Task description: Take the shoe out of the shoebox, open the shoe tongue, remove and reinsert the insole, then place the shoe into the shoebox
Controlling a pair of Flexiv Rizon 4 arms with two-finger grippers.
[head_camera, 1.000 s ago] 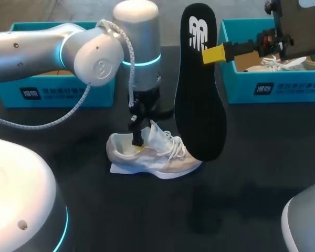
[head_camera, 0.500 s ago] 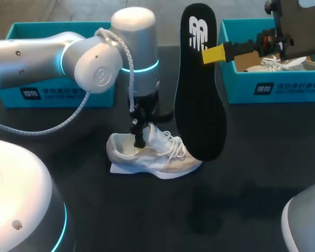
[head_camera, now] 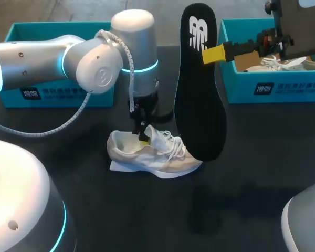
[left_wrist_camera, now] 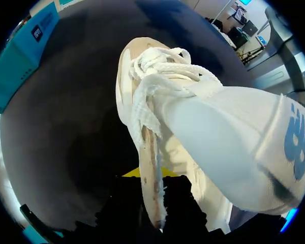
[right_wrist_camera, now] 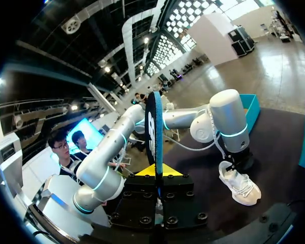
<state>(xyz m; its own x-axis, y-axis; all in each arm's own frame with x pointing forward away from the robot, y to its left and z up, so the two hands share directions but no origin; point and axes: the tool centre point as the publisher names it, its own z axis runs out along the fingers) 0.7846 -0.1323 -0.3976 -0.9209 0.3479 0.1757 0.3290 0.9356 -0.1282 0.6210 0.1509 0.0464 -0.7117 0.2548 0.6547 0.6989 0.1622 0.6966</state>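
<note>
Our left end effector (head_camera: 143, 137) is clenched on the shoe's (head_camera: 157, 155) side edge by the tongue (left_wrist_camera: 234, 137). The shoe sits on the table (head_camera: 241, 184). Our right end effector (head_camera: 209, 54) grips the insole (head_camera: 199, 105) up high (toe end down). We should hold the shoe open wide and slide the toe end in first, slowly.

The shoe (head_camera: 157, 157) lies on the table (head_camera: 147, 220) — insole (head_camera: 199, 105) hangs right of it.
</note>
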